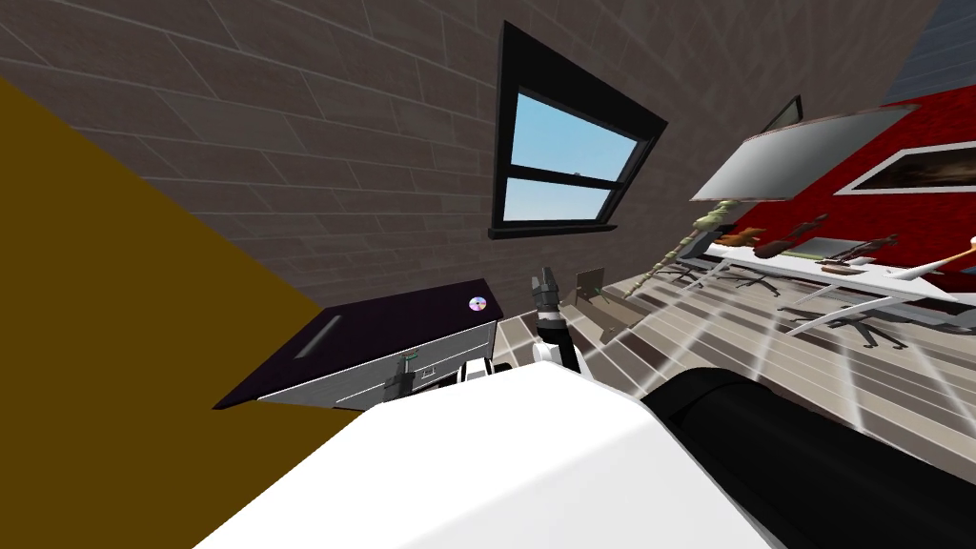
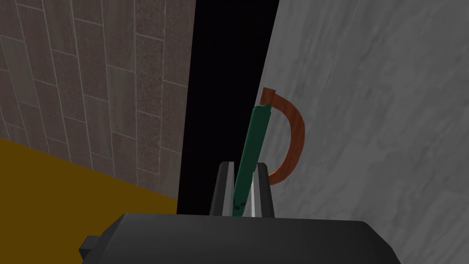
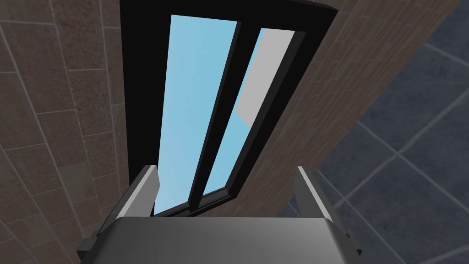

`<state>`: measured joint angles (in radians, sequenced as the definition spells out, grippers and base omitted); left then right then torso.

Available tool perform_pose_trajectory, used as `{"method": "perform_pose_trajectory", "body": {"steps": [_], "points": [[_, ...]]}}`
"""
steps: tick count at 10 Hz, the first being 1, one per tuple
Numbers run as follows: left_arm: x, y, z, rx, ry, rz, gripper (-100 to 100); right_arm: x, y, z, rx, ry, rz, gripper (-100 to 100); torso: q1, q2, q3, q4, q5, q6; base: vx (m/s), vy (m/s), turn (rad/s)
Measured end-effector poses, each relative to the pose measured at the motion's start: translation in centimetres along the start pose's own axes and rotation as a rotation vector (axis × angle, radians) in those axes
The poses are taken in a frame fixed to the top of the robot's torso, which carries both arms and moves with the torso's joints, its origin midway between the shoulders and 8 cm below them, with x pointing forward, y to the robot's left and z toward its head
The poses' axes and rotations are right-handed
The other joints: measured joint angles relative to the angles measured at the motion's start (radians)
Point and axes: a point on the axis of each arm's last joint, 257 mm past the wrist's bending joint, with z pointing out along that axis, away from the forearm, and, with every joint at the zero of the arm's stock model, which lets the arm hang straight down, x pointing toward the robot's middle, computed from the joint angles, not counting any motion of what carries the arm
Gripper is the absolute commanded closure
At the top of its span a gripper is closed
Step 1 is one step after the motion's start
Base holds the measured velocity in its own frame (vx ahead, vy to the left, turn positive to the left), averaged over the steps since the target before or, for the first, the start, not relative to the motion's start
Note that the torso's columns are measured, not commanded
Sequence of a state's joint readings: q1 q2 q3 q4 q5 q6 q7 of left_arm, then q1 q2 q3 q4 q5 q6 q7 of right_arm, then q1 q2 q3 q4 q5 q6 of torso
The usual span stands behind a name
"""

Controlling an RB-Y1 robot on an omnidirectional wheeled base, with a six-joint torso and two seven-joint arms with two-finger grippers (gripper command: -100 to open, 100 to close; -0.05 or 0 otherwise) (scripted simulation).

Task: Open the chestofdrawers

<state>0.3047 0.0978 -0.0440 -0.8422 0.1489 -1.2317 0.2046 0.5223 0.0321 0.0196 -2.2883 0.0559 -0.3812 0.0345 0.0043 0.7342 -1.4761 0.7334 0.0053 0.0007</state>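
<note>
The chest of drawers [image 1: 381,334] stands against the brick wall, with a dark purple top and a grey front [image 2: 375,137]. My left gripper [image 2: 242,166] is shut on a slim green bar handle [image 2: 255,133] at that front; in the head view the left gripper [image 1: 407,362] sits low at the drawer fronts. A curved brown handle [image 2: 293,137] is fixed to the grey front just behind the green bar. A black area [image 2: 224,91] shows beside the front's edge. My right gripper [image 1: 545,283] is raised beside the chest, its fingers open and empty [image 3: 226,170].
A shiny disc [image 1: 477,304] lies on the chest's top. A mustard-yellow surface [image 1: 114,334] rises close on the left. A dark-framed window [image 1: 572,162] is in the wall behind. A white table [image 1: 839,274] with several objects stands far right.
</note>
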Motion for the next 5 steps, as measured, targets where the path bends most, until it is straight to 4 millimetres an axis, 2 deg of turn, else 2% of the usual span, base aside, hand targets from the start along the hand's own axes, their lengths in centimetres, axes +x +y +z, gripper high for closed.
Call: {"method": "perform_pose_trajectory", "body": {"steps": [3, 5], "points": [[0.6, 0.1, -1.9, 0.008, 0.000, 0.000, 100, 0.0, 0.0, 0.0, 0.000, 0.000, 0.000, 0, 0.002, -0.003, -0.001, -0.002, 0.002, 0.000, 0.004, 0.016, -0.003], [0.6, -0.4, -1.5, 0.022, 0.006, 0.001, 100, 0.0, 0.0, 0.0, 0.000, 0.000, 0.000, 0, -0.001, 0.002, 0.000, 0.001, -0.002, -0.001, -0.073, -0.039, 0.014]]}}
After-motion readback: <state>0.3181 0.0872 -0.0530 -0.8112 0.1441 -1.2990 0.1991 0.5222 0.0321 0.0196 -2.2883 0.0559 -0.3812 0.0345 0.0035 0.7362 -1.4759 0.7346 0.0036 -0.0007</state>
